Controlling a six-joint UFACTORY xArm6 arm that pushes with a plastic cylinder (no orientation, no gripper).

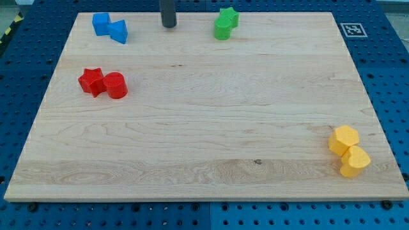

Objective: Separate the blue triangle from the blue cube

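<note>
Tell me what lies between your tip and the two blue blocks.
Nothing: the camera view shows bare wooden board between my tip and the blue triangle, which touches the blue cube.

Pale wooden board point(204, 134) filled most of the view, grain running left to right, one small dark knot below centre. It sat on a blue perforated bench top point(390, 70), with regular rows of holes showing on all sides. A black-and-white square marker tag point(353, 29) lay just off the board's top right corner. A yellow-black hazard stripe point(9, 30) was at the view's top left, possibly floor tape, too cropped to tell. Lighting was even, with soft short shadows and a mild sheen on the wood.
</note>
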